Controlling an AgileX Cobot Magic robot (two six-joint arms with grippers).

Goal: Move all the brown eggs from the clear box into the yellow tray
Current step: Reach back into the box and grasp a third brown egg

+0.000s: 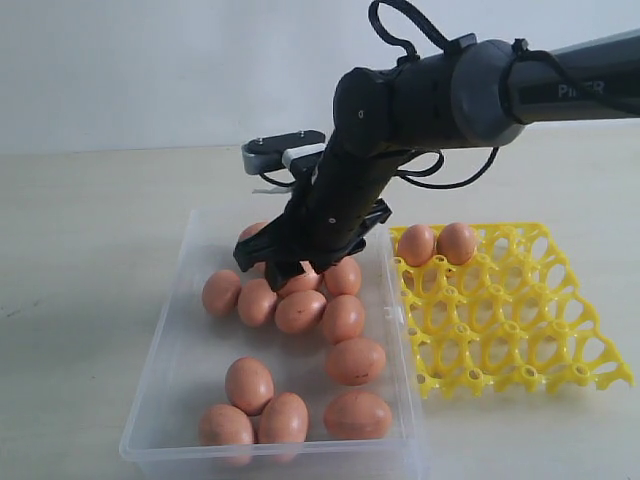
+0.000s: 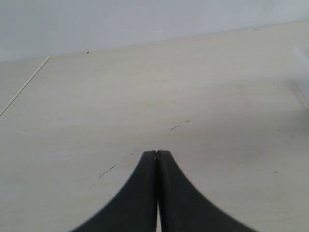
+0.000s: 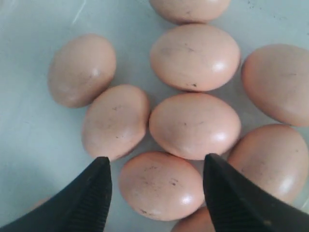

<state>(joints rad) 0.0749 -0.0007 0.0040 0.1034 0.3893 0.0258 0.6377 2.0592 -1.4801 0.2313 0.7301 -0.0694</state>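
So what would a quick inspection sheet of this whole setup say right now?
Surface: pale table, a few dark specks.
Job's things: clear box holds about a dozen brown eggs; yellow tray holds two eggs.
Clutter: nothing seen.
Grippers: right gripper open above clustered eggs, holding nothing; left gripper shut, empty, over bare table.
Cables: black cables loop along the right arm.
Surroundings: plain pale wall.

Wide view, plus two wrist close-ups
The exterior camera looks slightly down across the table [image 1: 90, 250] at the clear box [image 1: 170, 350] and yellow tray [image 1: 500, 330]. The right wrist camera sits close above the brown eggs [image 3: 193, 125], which both views share. The left wrist camera faces bare table obliquely.
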